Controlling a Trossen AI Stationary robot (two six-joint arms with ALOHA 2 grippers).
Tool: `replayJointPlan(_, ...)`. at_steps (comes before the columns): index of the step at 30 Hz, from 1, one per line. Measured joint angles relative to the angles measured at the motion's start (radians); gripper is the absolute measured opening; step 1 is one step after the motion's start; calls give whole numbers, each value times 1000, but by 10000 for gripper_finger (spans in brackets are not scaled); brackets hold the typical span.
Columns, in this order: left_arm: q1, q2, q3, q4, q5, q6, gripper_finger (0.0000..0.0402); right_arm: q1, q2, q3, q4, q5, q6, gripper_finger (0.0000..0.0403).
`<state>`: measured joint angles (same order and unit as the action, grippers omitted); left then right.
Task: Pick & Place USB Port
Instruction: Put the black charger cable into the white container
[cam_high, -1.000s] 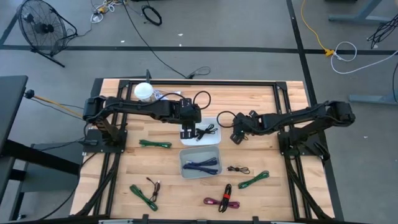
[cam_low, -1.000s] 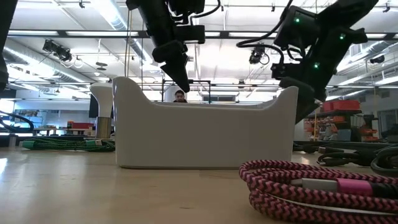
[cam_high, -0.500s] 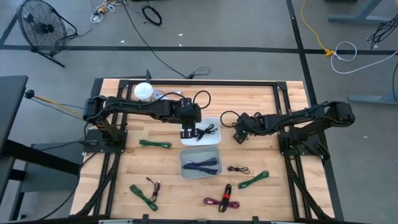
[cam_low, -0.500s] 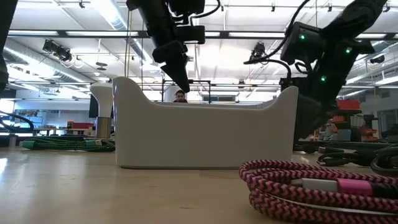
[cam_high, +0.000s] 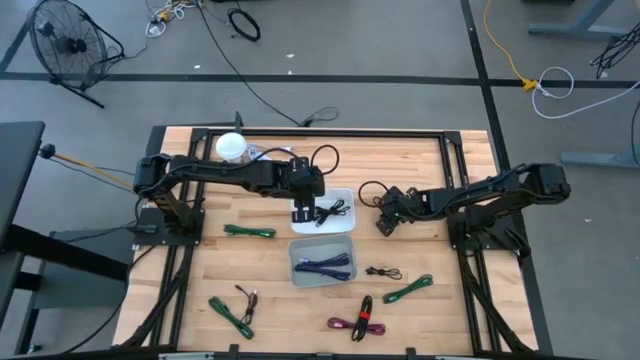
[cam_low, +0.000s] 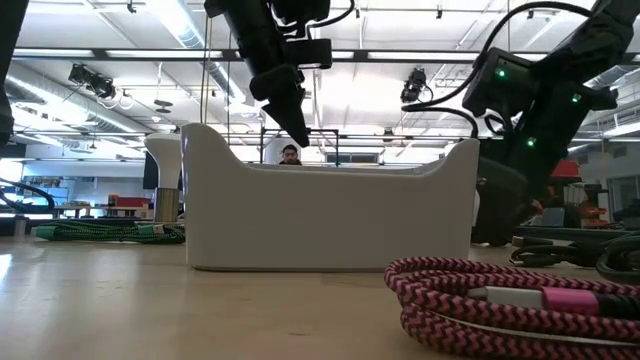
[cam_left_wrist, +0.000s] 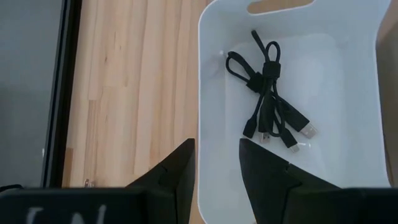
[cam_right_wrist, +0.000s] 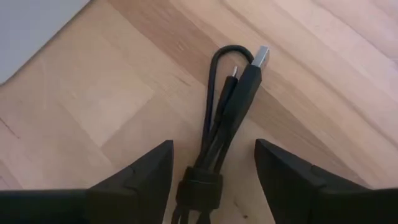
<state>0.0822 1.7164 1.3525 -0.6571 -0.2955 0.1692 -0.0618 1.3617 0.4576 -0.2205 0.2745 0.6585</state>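
Observation:
A bundled black USB cable (cam_right_wrist: 225, 118), bound by a black tie (cam_right_wrist: 198, 186), lies flat on the wood. My right gripper (cam_right_wrist: 214, 180) is open and low over it, with one finger on each side of the tie end and neither touching. In the high view the right gripper (cam_high: 386, 222) hides this cable, just right of the white bin (cam_high: 348, 226). Another black cable (cam_left_wrist: 267, 102) lies on the floor of that bin (cam_left_wrist: 205, 74). My left gripper (cam_left_wrist: 217, 171) hovers open above the bin's left rim, also shown in the low view (cam_low: 291, 125).
A grey bin (cam_high: 297, 262) near the white one holds dark blue cables. Loose cables lie on the near half of the table: green ones (cam_high: 250, 231) (cam_high: 408, 289) (cam_high: 230, 315), a black one (cam_high: 382, 272) and a pink one (cam_high: 358, 320). A white round object (cam_high: 232, 147) sits at the far left.
My right gripper has stayed just right of the white bin and has come down close to the tabletop. The left arm has kept still over the bin's rim.

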Motion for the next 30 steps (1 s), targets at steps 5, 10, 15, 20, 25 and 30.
replayJointPlan(5,0,0,0,6,0,0,131,0,0,-2,-1,5,-1,193)
replayJointPlan(10,0,0,0,6,0,0,131,-1,0,-2,-5,-7,-4,89)
replayJointPlan(15,0,0,0,6,0,0,131,-1,0,-2,-2,-19,-10,17)
replayJointPlan(20,0,0,0,11,0,0,131,0,1,37,-32,-62,-46,7)
replayJointPlan(25,0,0,0,14,0,-1,131,0,2,195,-154,-70,-176,4)
replayJointPlan(30,0,0,0,14,0,-1,131,0,1,399,-377,27,-302,2)
